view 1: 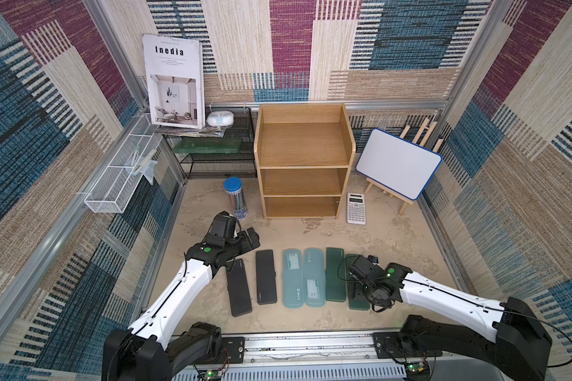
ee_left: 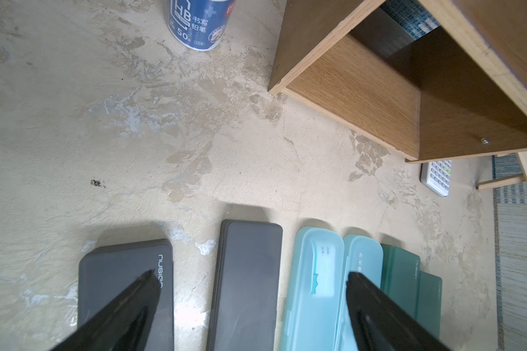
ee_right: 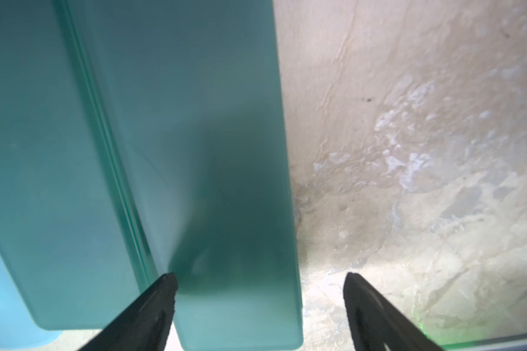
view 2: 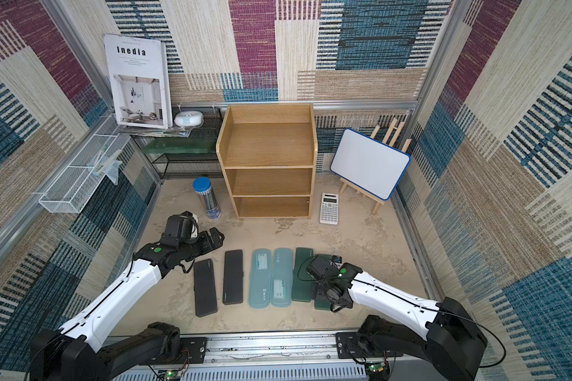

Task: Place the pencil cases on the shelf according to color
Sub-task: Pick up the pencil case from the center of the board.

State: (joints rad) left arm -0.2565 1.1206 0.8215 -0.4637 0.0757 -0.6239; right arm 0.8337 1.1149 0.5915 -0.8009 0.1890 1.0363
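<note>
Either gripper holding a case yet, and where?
Nothing held. The right gripper is open astride the outer dark green case; the left gripper open near the black cases.

The bench (view 1: 393, 250) is mottled beige with pale grey-white patches. Across it the pencil cases run by colour: matte black at the left, the outer black case (view 1: 239, 287) and inner black case (view 1: 266, 276); translucent light teal-blue with white labels in the middle, the left teal case (view 1: 292, 278) and right teal case (view 1: 314, 278); dark green at the right, the far green case (view 1: 336, 273) and near green case (view 1: 355, 304). The shelf (view 1: 303, 145) is light-brown wood grain. The calculator (view 1: 356, 208) is white-grey, the whiteboard (view 1: 398, 163) white with a blue rim. The walls (view 1: 291, 49) show a woven patchwork of magenta, blue, cream and tan stripes.
</note>
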